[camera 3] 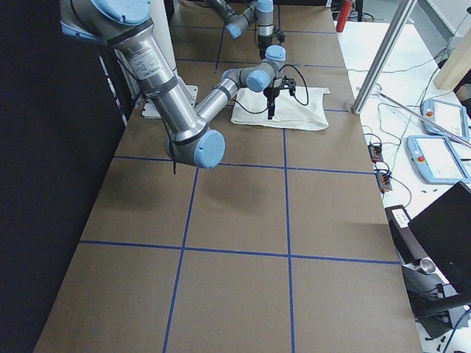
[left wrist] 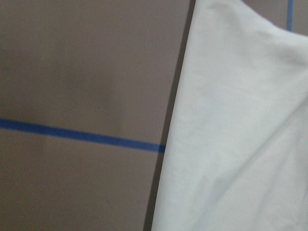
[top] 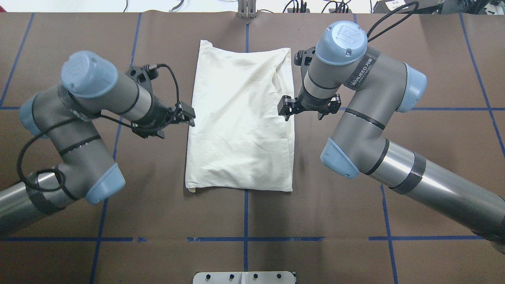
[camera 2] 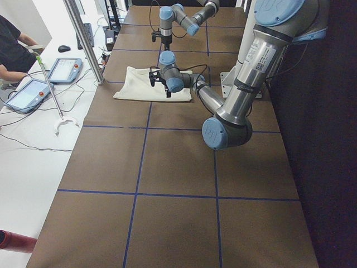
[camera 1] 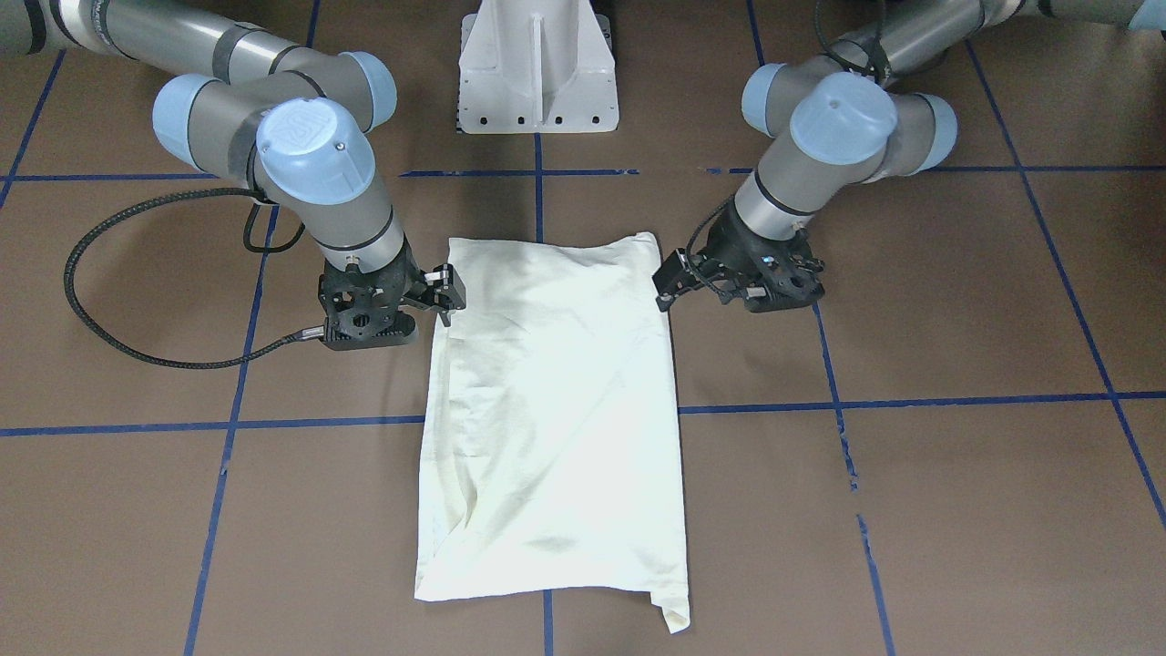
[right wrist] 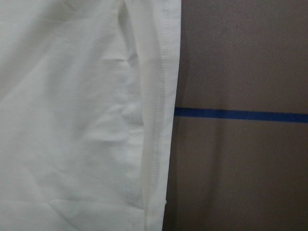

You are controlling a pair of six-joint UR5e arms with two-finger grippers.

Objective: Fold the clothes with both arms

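The cream shirt (camera 1: 556, 392) lies flat on the brown table as a folded, long rectangle, plain side up. The cat print and lettering are hidden. It also shows in the overhead view (top: 240, 122). My left gripper (top: 189, 118) (camera 1: 668, 292) hovers at the shirt's left long edge. It looks open and holds nothing. My right gripper (top: 285, 110) (camera 1: 446, 296) hovers at the opposite long edge, also looking open and empty. The left wrist view shows the shirt's edge (left wrist: 240, 134) on the table. The right wrist view shows a stitched hem (right wrist: 159, 120). No fingers appear in either wrist view.
The white pedestal base (camera 1: 537, 73) stands behind the shirt. A black cable loop (camera 1: 109, 337) hangs from my right arm. Blue tape lines (top: 244, 239) grid the table. Tablets (camera 2: 28, 95) and a metal post (camera 2: 83, 39) stand on the operators' side.
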